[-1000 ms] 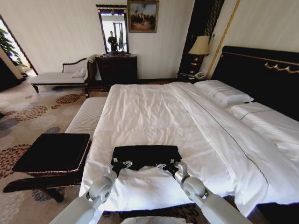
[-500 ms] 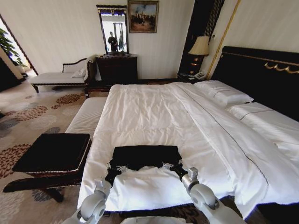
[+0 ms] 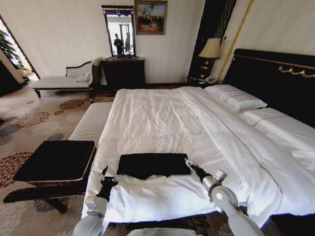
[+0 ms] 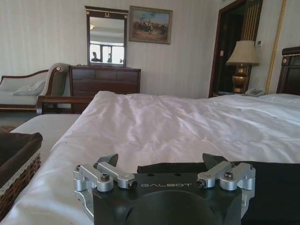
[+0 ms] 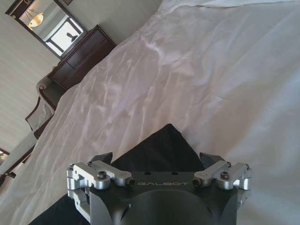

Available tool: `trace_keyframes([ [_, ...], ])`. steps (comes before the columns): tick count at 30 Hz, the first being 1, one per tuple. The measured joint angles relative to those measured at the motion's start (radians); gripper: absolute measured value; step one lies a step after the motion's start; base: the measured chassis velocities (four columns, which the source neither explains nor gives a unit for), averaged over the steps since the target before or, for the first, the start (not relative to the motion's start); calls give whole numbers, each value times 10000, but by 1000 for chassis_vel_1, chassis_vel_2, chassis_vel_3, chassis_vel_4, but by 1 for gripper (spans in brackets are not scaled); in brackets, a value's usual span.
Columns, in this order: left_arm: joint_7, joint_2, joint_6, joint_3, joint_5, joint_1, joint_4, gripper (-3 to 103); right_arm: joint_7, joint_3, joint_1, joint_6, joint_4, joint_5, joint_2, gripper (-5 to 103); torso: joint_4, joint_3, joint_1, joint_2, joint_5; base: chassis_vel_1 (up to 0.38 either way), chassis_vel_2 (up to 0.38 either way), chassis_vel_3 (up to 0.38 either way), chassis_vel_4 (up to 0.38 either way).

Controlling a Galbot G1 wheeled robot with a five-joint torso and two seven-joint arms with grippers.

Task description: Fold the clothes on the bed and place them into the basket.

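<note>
On the near end of the bed, at 6 o'clock in our head view, we record one black T-shirt, folded into a flat, soft rectangle on the smooth white duvet. Left tool sits at the shirt's 8 o'clock, just off its corner, fingers spread and holding nothing. Right tool sits at the shirt's 3 o'clock, by its edge, fingers likewise spread and empty. Nothing lies between either tool and the cloth.

One basket, square, brown woven wicker with black lining, stands on a low dark wooden stand at the shirt's 9 o'clock, beside the bed. One long white-cushioned bench runs along the bed's side beyond it.

At 12 o'clock: one dark wooden dresser, one mirror, one framed painting. At 2 o'clock: one lamp, white pillows, black headboard with gold trim.
</note>
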Motion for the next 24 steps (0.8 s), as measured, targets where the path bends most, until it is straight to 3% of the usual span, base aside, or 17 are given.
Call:
trace_keyframes([
  [11, -13, -256, -123, -202, 351, 641, -832, 100, -190, -86, -223, -1, -400, -223, 600, 100, 0, 0, 0, 0, 1, 0, 0, 0, 0],
  [24, -57, -267, -82, -231, 324, 651, -886, 100, -425, -378, 175, -13, -919, 125, 1649, 100, 0, 1, 0, 0, -2, 0, 0, 0, 0],
])
